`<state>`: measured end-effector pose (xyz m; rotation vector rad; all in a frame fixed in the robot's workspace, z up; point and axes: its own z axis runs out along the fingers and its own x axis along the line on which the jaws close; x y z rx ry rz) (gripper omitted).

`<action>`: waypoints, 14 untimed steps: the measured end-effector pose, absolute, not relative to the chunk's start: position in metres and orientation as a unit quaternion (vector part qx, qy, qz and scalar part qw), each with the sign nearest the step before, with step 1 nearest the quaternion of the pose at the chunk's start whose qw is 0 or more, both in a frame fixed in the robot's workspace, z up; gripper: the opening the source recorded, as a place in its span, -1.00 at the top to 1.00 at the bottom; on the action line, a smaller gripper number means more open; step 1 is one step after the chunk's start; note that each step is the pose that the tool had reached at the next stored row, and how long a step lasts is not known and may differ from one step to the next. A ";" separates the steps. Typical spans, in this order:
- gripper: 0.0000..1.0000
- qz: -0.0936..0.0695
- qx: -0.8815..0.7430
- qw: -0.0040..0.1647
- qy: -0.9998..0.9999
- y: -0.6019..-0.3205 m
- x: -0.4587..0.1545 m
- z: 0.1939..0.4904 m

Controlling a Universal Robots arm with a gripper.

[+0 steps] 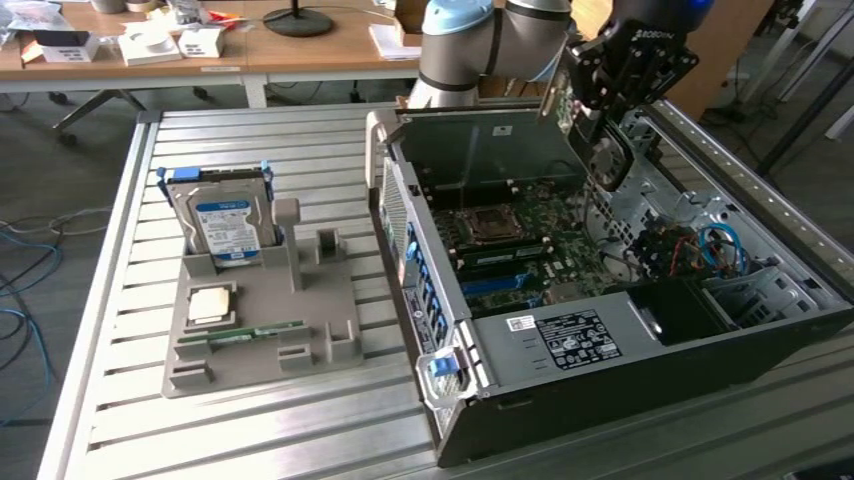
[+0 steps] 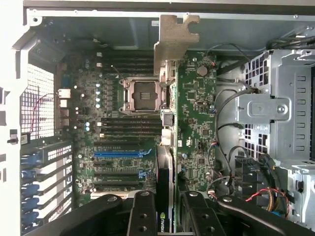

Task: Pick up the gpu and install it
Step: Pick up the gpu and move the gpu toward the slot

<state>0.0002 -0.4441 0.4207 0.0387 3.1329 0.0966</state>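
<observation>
Pincer (image 2: 170,197) clenched on gpu (image 2: 173,44), card hanging edge-down over motherboard (image 2: 197,113) inside open case (image 1: 561,340), likely so connector edge faces slots (image 2: 123,153).

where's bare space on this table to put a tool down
The table is bare between the grey tray and the camera, and beyond the hard drive. The strip between tray and open case is narrow; inside the case is crowded.

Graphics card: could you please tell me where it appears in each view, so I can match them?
Exterior view: the graphics card hangs above the open case, toward the exterior view's upper right.
Wrist view: the card stands edge-on in the claw, over the motherboard.
Shared landmark: the processor socket.
</observation>
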 end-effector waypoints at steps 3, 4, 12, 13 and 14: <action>0.47 0.031 0.012 0.003 0.999 -0.444 0.000 0.415; 0.47 0.031 0.012 0.003 0.999 -0.444 0.000 0.413; 0.47 0.031 0.012 0.003 0.999 -0.444 0.000 0.399; 0.47 0.031 0.012 0.003 0.999 -0.444 0.000 0.397; 0.47 0.031 0.012 0.003 0.999 -0.444 0.000 0.395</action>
